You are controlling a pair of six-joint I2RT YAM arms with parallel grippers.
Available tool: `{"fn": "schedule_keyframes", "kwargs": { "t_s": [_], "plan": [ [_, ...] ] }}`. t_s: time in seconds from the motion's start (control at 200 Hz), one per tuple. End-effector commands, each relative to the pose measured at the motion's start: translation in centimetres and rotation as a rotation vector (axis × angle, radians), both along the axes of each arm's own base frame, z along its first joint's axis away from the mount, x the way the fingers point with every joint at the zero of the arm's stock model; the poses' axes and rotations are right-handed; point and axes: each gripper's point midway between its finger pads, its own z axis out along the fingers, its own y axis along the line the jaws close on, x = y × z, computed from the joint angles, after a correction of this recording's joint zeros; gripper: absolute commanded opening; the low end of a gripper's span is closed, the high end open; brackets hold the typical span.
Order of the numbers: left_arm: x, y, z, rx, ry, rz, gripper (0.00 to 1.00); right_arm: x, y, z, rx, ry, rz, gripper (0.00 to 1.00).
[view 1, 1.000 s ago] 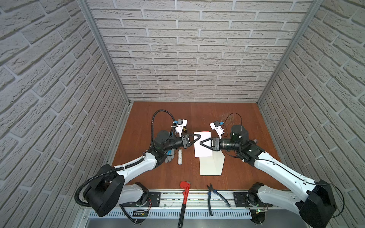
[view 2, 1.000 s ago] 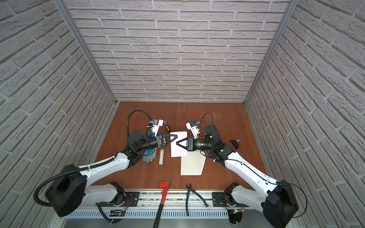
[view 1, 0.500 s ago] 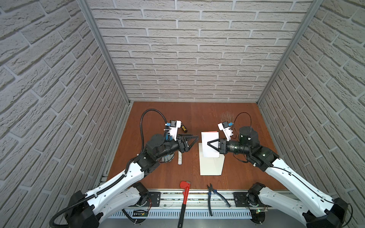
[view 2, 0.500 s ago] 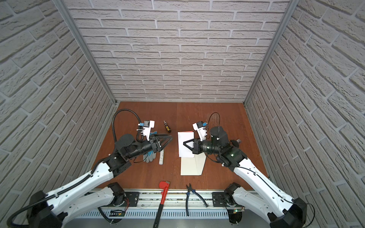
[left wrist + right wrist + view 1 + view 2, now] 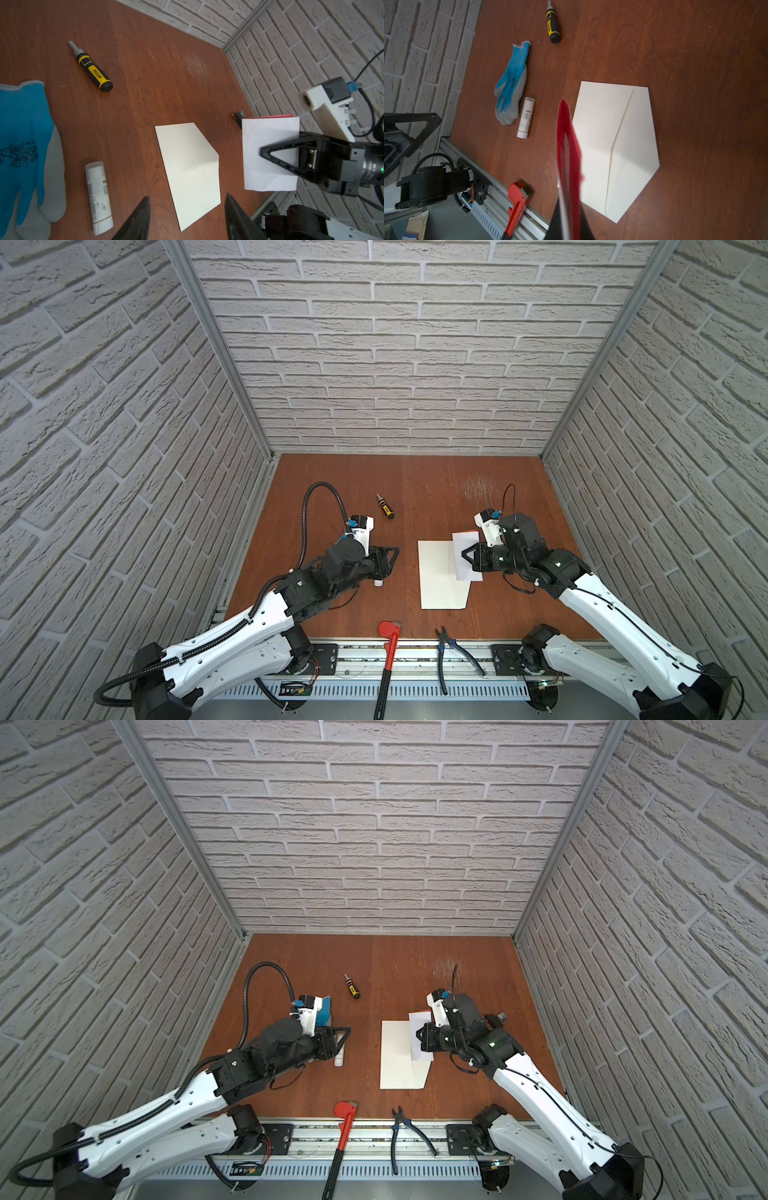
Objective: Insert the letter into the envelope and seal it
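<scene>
Right gripper clamps the letter above the envelope's 2 o'clock corner. Left gripper, spread and empty, hovers by the glue stick at 9 o'clock.

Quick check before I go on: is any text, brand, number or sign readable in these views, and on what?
"deli": on the glue stick, near its cap; the fine print below it is too small to read.
Label on the screwdriver handle: blurred, unreadable.
Dark print on the glove: unreadable.
No writing shows on the envelope or the letter.
</scene>
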Motion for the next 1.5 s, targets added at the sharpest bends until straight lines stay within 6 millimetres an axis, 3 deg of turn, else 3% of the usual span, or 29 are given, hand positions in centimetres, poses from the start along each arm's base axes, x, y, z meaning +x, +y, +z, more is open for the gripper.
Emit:
{"fn": "schedule_keyframes", "kwargs": {
  "t_s": [0.0, 0.395, 0.705, 1.12, 1.275, 1.495],
  "plan": [
    [0.4, 1.1, -0.6, 0.048, 0.005, 0.079, 0.58, -0.2, -0.8, -0.7, -0.031, 0.006, -0.008, 0.06],
    [-0.1, 2.3, -2.8, 0.134, 0.129, 0.147, 0.56, -1.4, -2.2, -0.4, -0.04, 0.006, -0.072, 0.06],
    [0.9, -1.5, -4.6, 0.173, 0.173, 0.041, 0.53, -1.3, -4.3, -0.4, -0.146, 0.008, -0.134, 0.06],
    [4.6, -6.0, -9.2, 0.194, 0.305, -0.063, 0.52, 1.8, -1.8, -5.2, -0.065, 0.161, -0.132, 0.06],
    [5.4, -7.6, -10.7, 0.19, 0.333, -0.083, 0.5, 2.9, -0.8, -5.7, -0.036, 0.186, -0.093, 0.05],
    [6.2, -9.7, -12.7, 0.17, 0.365, -0.115, 0.45, 3.3, -1.2, -6.8, -0.036, 0.221, -0.092, 0.06]
  ]
}}
